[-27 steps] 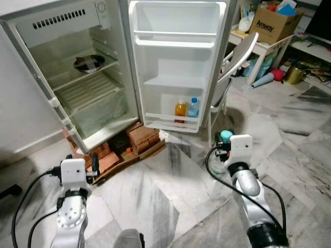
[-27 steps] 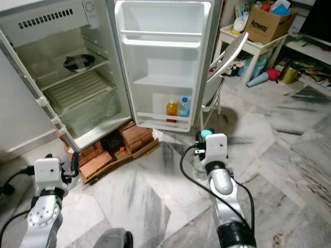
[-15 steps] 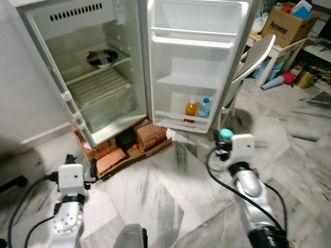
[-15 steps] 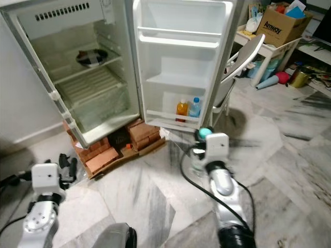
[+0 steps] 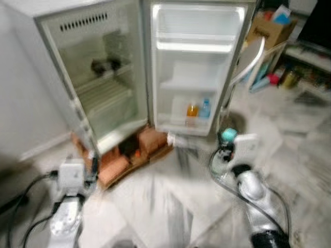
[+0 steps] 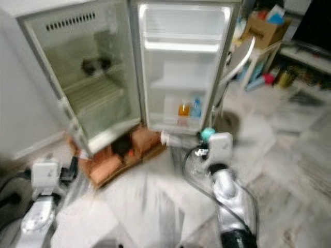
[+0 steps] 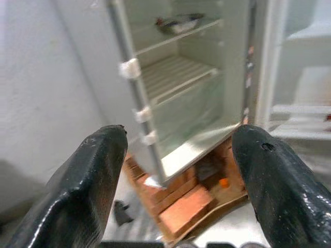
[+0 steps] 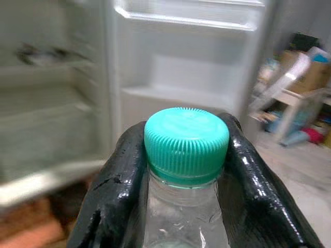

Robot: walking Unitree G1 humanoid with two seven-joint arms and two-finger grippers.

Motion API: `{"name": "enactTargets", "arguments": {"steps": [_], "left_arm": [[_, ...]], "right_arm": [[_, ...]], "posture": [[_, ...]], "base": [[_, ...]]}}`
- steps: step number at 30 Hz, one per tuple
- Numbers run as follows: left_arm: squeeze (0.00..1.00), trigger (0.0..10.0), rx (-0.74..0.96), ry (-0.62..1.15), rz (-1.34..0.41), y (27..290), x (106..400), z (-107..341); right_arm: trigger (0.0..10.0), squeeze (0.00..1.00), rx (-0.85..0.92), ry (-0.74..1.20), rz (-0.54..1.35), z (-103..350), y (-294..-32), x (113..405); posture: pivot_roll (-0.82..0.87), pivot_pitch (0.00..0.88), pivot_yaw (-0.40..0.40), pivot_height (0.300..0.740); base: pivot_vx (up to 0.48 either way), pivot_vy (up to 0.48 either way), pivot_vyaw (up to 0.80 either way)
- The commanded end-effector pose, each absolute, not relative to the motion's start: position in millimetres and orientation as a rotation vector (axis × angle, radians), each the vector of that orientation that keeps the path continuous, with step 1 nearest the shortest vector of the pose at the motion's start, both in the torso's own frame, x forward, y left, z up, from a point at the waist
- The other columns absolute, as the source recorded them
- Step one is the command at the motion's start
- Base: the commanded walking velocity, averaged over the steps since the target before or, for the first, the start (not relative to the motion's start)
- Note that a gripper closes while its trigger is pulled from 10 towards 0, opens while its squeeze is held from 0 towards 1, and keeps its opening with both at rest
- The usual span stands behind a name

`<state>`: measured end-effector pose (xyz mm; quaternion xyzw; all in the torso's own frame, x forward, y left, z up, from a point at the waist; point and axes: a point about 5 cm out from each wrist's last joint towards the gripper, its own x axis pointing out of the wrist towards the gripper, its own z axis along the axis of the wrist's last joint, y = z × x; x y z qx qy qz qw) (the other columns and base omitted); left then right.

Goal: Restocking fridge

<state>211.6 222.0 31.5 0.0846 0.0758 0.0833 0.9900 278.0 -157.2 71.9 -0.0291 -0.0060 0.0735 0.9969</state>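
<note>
Ahead of us the fridge (image 5: 98,88) stands open on the marble floor (image 5: 165,206), and its door (image 5: 199,67) is swung wide to the right side. Both eye views are blurred. On the lowest door shelf we see an orange bottle (image 5: 192,110) and, just beside it, a bottle with a blue cap (image 5: 205,108). Inside the fridge body, a dark dish (image 7: 178,23) rests on the upper wire shelf, and the shelves under it look bare. Below the fridge there are some reddish bricks (image 5: 132,155) on a flat board.

Our right gripper (image 8: 186,170) is held low in front of us, at the right of the open door, and its jaws are closed around the neck of a clear plastic bottle (image 8: 186,217) with a teal cap (image 8: 186,139); the black fingers (image 8: 119,186) press on both sides just under the cap. The bottle is upright and well apart from the door shelves.

Our left gripper (image 7: 176,165) is low at the left, in front of the fridge body, with the jaws spread wide and nothing between them.

Behind the door, at the right, we see a white chair (image 5: 243,67) and a cardboard box (image 6: 264,28) on a small table (image 6: 271,51).
</note>
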Motion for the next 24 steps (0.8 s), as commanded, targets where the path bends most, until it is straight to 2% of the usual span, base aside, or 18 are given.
{"name": "enactTargets", "arguments": {"steps": [1,6,11,24], "left_arm": [[0.0,10.0,0.159,0.132,0.145,214.9,218.5,34.8],[0.0,10.0,0.16,0.125,0.144,215.0,219.7,35.7],[0.0,10.0,0.158,0.129,0.142,214.1,217.9,34.8],[0.0,10.0,0.13,0.114,0.089,209.9,217.4,36.3]], "right_arm": [[10.0,0.0,-0.074,-0.036,0.12,79.8,-168.2,283.0],[10.0,0.0,-0.073,-0.047,0.129,82.0,-165.9,284.8],[10.0,0.0,-0.064,-0.046,0.15,81.3,-161.5,284.8],[10.0,0.0,-0.071,-0.046,0.155,81.5,-163.6,285.6]], "posture": [[0.08,0.003,-0.003,0.74],[0.08,0.009,-0.001,0.74],[0.09,0.014,-0.004,0.74],[0.08,0.016,-0.011,0.74]], "base": [[0.24,0.416,-0.8],[0.15,0.413,-0.64],[0.256,0.347,0.0],[0.023,0.0,0.0]]}}
